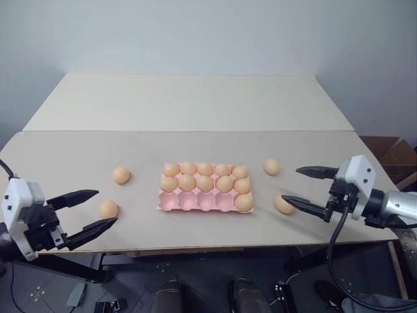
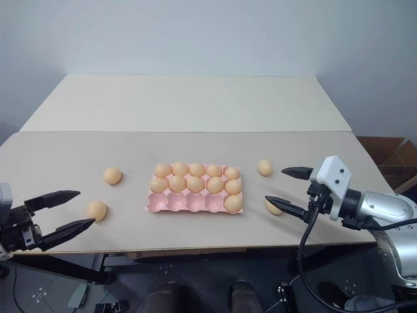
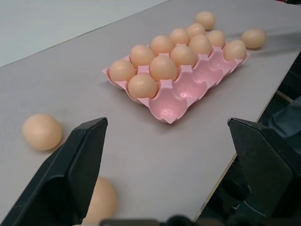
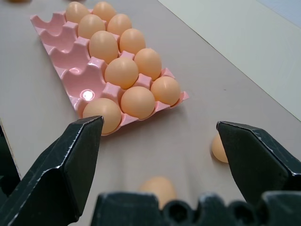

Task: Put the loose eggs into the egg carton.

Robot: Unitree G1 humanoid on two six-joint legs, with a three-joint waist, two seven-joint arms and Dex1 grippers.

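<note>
With eleven cups filled, pink moulded egg carton point(image 1: 176, 203) has four free; four tan oval loose eggs point(image 1: 121, 174) wait on table point(image 1: 78, 150); left claw point(image 1: 92, 210), right claw point(image 1: 303, 188) gape empty.

Pink egg carton point(image 2: 189, 204) mid-table, four loose eggs point(image 2: 112, 175) beside it, both grippers wide apart.

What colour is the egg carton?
Pink; the egg carton shows best in the left wrist view.

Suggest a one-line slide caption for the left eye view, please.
Both open grippers, left and right, flank a pink egg carton holding eleven eggs, four loose eggs around it on the table.
</note>
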